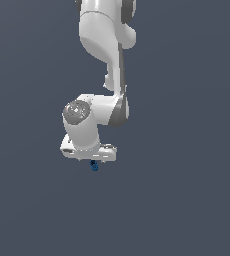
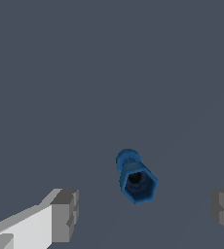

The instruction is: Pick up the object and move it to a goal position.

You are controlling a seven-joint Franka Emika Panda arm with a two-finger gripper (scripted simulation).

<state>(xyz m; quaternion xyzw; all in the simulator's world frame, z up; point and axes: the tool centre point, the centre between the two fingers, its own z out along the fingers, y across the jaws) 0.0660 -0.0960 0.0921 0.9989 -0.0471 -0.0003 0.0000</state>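
I have the white gripper (image 1: pixel 93 161) low over the grey bench (image 1: pixel 187 200), its grey fingers (image 2: pixel 65 215) spread wide apart. The object (image 2: pixel 135 177), a tiny dark-blue lumpy piece with a hollow hexagonal end, lies on the bench between them, touching neither. My worry: being so small and off-centre, it may roll or get nudged aside as the fingers close, leaving an empty grasp.

A plain, even slate-grey backdrop (image 1: pixel 187 200) fills both views, with flat soft lighting and no visible edges.
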